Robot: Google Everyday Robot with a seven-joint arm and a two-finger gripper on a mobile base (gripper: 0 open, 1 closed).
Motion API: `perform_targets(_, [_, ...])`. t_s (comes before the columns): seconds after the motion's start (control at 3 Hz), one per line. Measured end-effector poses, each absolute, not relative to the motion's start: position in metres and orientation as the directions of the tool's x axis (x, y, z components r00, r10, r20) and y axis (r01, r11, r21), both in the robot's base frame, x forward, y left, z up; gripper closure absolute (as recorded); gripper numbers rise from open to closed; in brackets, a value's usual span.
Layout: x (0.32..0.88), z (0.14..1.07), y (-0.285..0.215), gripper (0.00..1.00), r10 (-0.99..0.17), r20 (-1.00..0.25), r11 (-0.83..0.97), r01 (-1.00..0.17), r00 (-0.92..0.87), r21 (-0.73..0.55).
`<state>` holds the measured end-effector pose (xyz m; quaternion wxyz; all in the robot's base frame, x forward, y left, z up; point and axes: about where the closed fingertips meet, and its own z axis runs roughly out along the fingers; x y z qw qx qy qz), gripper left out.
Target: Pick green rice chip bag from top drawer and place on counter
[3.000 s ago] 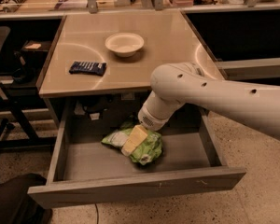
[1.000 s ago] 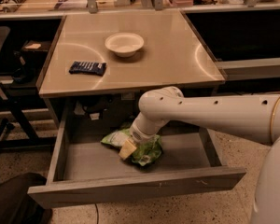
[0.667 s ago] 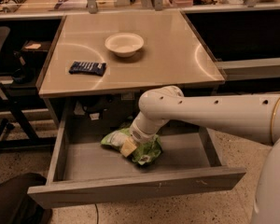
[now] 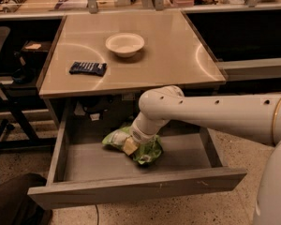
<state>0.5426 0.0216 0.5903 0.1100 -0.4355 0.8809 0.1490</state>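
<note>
1. Since three seconds ago, we see that the arm has swung lower and the gripper (image 4: 131, 143) has come down onto the bag (image 4: 149, 153). Over the last second almost nothing has shifted.
2. The gripper now rests on top of the bag, inside the open drawer (image 4: 131, 187), about midway across it.
3. We cannot tell whether the gripper has hold of the bag.
4. The bag lies crumpled on the drawer floor, right under the gripper. One end pokes out to the gripper's left and a little behind it. The fuller end spreads to its right and in front.
5. Its long axis therefore runs across the drawer, tilted from back-left to front-right.
6. Above and behind the gripper is the counter (image 4: 173, 60). It carries a bowl (image 4: 125, 44) and a dark packet (image 4: 88, 68), both well apart from the gripper.
</note>
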Motion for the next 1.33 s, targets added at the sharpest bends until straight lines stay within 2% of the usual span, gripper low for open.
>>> perform_targets(1.0, [0.514, 0.689, -0.060, 1.00, -0.651, -0.327, 0.680, -0.717, -0.685, 0.151])
perform_targets(1.33, [0.515, 0.720, -0.091, 1.00, -0.619, -0.312, 0.730, -0.674, -0.721, 0.111])
